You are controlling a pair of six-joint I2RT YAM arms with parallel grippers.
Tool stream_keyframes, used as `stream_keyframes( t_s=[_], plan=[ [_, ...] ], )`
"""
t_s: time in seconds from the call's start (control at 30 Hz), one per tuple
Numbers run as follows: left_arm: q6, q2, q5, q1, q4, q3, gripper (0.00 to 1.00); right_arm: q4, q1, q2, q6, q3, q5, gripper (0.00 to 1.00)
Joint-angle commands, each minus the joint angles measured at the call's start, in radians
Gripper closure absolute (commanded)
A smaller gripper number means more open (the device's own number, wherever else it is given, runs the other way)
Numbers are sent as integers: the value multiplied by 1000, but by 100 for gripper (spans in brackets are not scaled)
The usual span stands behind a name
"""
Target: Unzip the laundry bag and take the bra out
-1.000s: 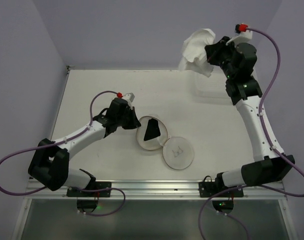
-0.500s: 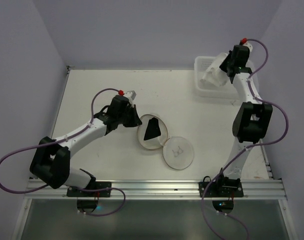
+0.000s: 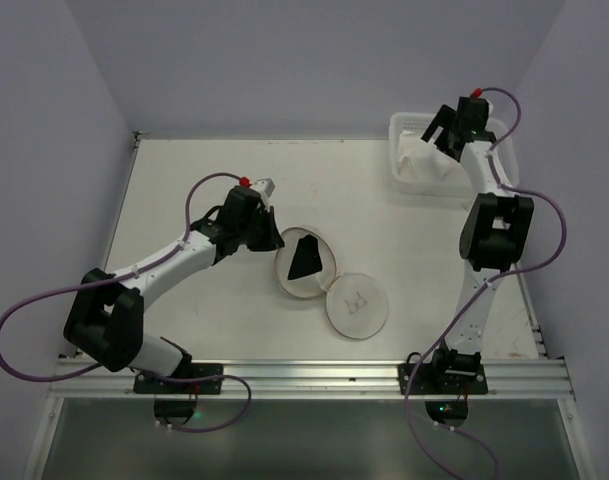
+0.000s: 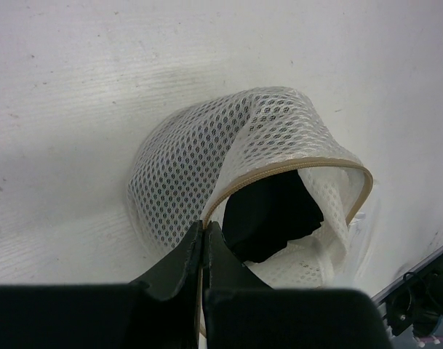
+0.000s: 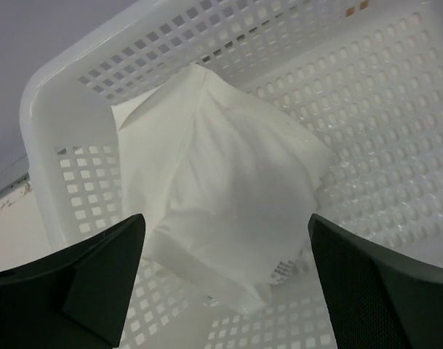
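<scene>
Lavender walls (image 3: pixel 284 60) close in a white worktop (image 3: pixel 184 180) seen from above, with both arms reaching out over it. The left arm (image 3: pixel 164 265) stretches toward the middle, and the right arm (image 3: pixel 494 230) reaches to the far right corner.

In that corner sits a white slotted basket (image 3: pixel 399 128), and the right wrist view looks down into it (image 5: pixel 39 109). A white bra (image 3: pixel 424 165) lies folded inside it, resting against the near-left wall with a small label at its lower edge (image 5: pixel 221 189). The right end effector (image 3: pixel 439 132) hovers just above the bra with its fingers spread wide (image 5: pixel 225 225) and touches nothing.

The laundry bag (image 3: pixel 324 250) lies near the worktop's centre, unzipped. Its round lid (image 3: pixel 374 318) is flipped open toward the near side and carries a small dark mark (image 3: pixel 356 299). In the left wrist view the white mesh dome (image 4: pixel 185 160) leans to one side with its tan hoop gaping. A black shape (image 4: pixel 268 214) shows inside the opening (image 3: pixel 304 258).

The left end effector (image 3: pixel 269 232) is at the bag's left edge. Its fingers are pressed together, pinching the tan rim (image 4: pixel 204 240).
</scene>
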Motion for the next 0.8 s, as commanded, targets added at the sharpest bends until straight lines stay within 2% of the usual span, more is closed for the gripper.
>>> stream_keyframes(
  t_s=[0.0, 0.1, 0.17, 0.37, 0.4, 0.5, 0.63, 0.73, 0.77],
  plan=[
    [49, 10, -17, 8, -12, 64, 100, -47, -4, -203, -17, -25, 102, 4],
    [66, 20, -30, 11, -20, 84, 100, -55, 27, -344, -30, -137, 38, 2],
    [80, 29, -37, 11, -25, 96, 100, -44, 65, -457, -47, -211, -8, 5],
    [108, 53, -42, 13, -48, 136, 100, 54, 379, -718, -69, -550, -131, 13],
    [109, 53, -43, 13, -48, 138, 100, 72, 468, -740, -66, -626, -147, 15],
    [111, 49, -43, 13, -51, 147, 100, 144, 629, -804, -47, -742, -194, 21],
    [114, 41, -48, 13, -63, 155, 100, 224, 797, -797, -72, -816, -217, 29],
    [115, 40, -42, 13, -69, 156, 100, 172, 864, -710, -78, -779, -236, 43],
    [117, 40, -42, 14, -75, 158, 100, 162, 874, -693, -78, -773, -228, 50]
  ],
)
